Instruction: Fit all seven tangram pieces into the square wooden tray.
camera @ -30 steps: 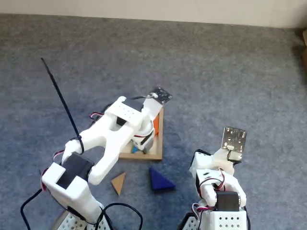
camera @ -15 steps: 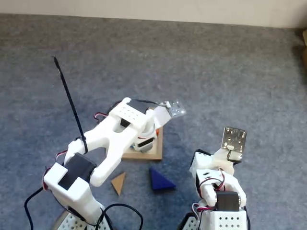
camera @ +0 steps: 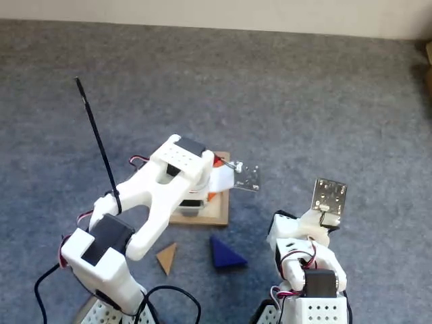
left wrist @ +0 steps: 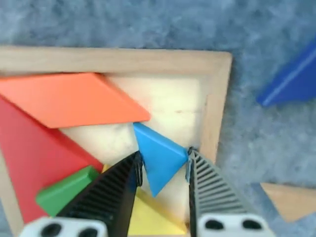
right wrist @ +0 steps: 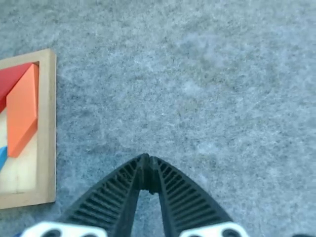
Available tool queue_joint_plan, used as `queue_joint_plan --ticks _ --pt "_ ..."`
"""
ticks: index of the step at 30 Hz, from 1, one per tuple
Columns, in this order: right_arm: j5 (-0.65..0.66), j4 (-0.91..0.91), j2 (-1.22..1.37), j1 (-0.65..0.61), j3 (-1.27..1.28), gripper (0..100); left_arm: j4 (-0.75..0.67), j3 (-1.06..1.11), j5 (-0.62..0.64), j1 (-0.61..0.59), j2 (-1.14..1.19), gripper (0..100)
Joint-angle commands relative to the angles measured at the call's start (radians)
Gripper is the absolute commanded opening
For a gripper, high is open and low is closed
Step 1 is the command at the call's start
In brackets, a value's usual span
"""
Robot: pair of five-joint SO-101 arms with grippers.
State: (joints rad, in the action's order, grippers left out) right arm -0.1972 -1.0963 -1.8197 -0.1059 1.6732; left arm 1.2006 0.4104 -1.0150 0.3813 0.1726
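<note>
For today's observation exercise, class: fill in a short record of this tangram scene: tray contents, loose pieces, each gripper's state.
Tray: square wooden tray, on grey carpet
Inside tray: orange parallelogram, red triangle, green piece, yellow piece
Outside tray: dark blue triangle, tan wooden triangle, both on carpet
Left gripper: shut on light blue triangle, over the tray's bare corner
Right gripper: shut, empty, over bare carpet

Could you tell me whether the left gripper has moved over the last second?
Yes. The left gripper turned: in the high view its wrist board swung from the far right corner of the wooden tray to outside its right rim, nearer the arm bases.
</note>
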Motion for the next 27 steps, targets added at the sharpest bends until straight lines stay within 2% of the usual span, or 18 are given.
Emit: queue_joint_plan --ticks 1,8,14,23,27 --pt "0.014 0.018 -0.019 0.012 0.122 0.9 0.043 -0.005 -0.064 0.018 -0.087 9" --pt "0.014 0.018 -0.018 0.012 0.122 0.9 0.04 -0.005 -0.164 0.019 -0.122 10" --pt "0.014 0.021 -0.018 0.012 0.122 0.9 0.04 -0.007 -0.164 0.019 -0.122 21" --pt "0.014 0.021 -0.018 0.012 0.122 0.9 0.046 -0.018 -0.163 0.018 -0.136 22" --pt "0.014 0.021 -0.018 0.012 0.122 0.9 0.052 -0.022 -0.13 -0.001 -0.213 22"
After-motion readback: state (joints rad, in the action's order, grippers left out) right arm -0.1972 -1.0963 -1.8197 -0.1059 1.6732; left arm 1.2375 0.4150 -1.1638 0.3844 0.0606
